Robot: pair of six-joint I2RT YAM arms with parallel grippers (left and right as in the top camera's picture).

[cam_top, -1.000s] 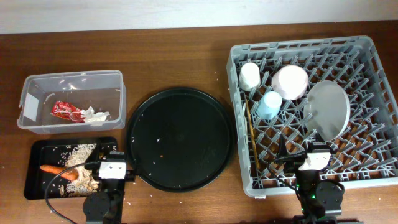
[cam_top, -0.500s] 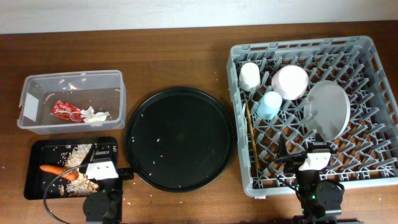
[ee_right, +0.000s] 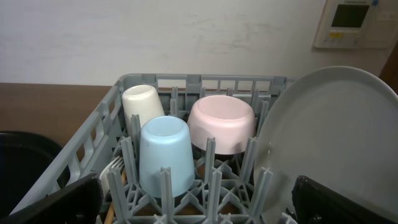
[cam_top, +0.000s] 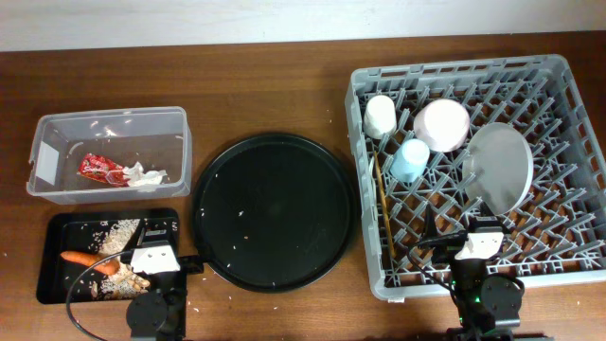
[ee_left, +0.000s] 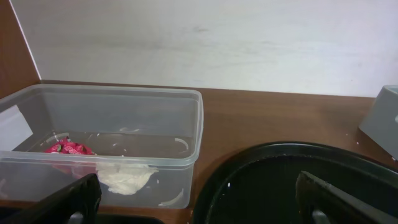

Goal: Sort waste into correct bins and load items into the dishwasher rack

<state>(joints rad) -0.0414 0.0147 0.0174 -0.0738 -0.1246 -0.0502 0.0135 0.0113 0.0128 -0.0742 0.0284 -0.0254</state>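
Left arm (cam_top: 151, 260) has turned slightly, then settled — left fingers (ee_left: 73, 199) and right fingers (ee_right: 329, 196) gape wide, empty. Wrapper (cam_top: 98, 168) and tissue (cam_top: 144, 174) lie in the tub (cam_top: 109, 114), carrot (cam_top: 83, 257) in the tray (cam_top: 55, 232), cups (cam_top: 411, 159) and plate (cam_top: 499, 169) in the rack (cam_top: 568, 95) — sorting looks done.

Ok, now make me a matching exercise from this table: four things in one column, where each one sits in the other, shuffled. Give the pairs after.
Things:
1. red wrapper
2. carrot
3. light blue cup
4. large round tray

Places:
a. upside down in the grey rack
b. lying in the shallow black tray
c. directly left of the rack
d. in the clear tub, beside the tissue

Pairs: 1-d, 2-b, 3-a, 4-c
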